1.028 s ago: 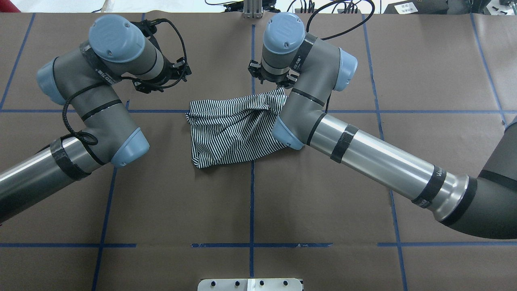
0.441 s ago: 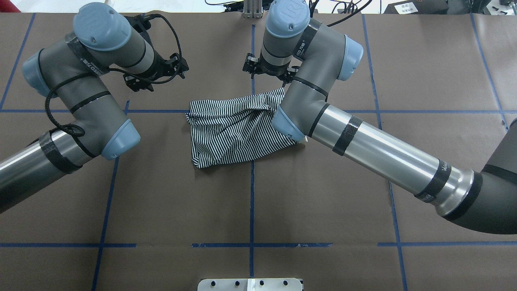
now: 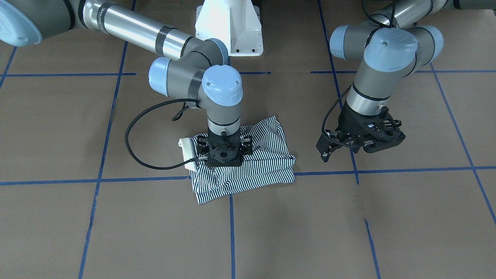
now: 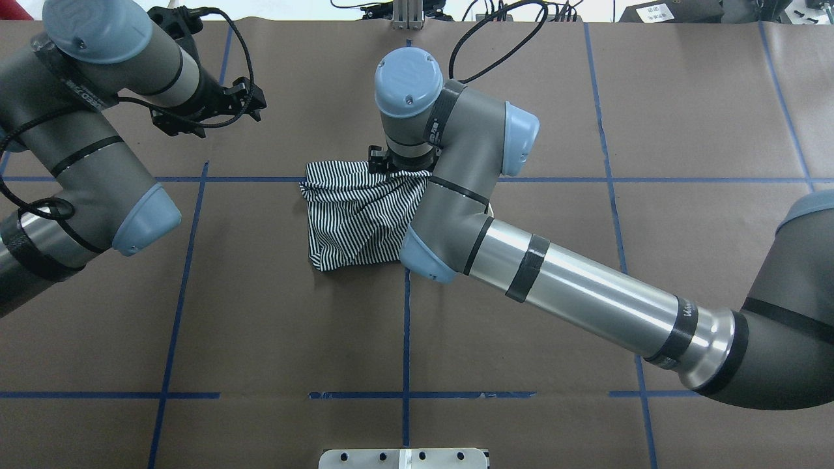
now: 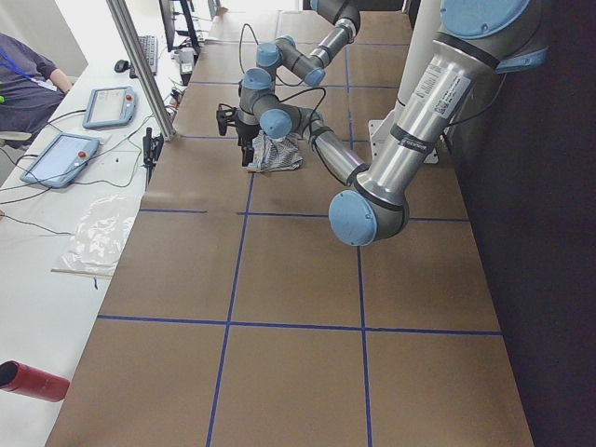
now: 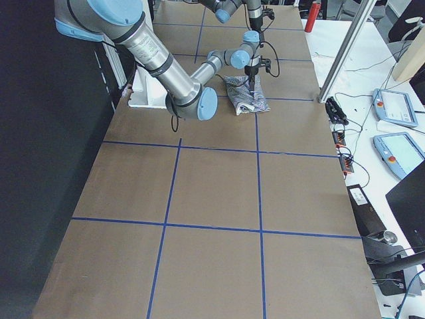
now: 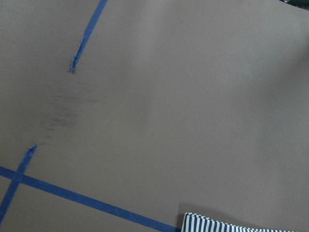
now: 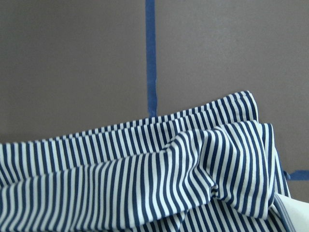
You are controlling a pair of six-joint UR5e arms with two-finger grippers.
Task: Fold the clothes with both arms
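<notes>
The striped shirt (image 3: 263,162) lies bunched and folded on the brown table, its cream collar (image 3: 186,149) poking out on my right side. In the overhead view the shirt (image 4: 352,215) is partly hidden under my right arm. My right gripper (image 3: 223,159) points straight down over the shirt's far edge, jaws spread, with no cloth visibly held. The right wrist view shows wrinkled striped folds (image 8: 145,183) close below. My left gripper (image 4: 208,112) hangs open above bare table, well to the left of the shirt, and is tilted in the front view (image 3: 358,145). A shirt corner (image 7: 217,224) shows in the left wrist view.
Blue tape lines (image 4: 405,326) grid the brown paper. The white pedestal (image 3: 228,23) stands at the robot's side. A metal plate (image 4: 404,458) sits at the near edge. Beside the table, a desk holds tablets (image 5: 65,154), and a seated person (image 5: 23,74) is there.
My right gripper moved in from just beyond the shirt to above its far edge. The left arm drew back to the left, away from the shirt. The shirt stayed put.
</notes>
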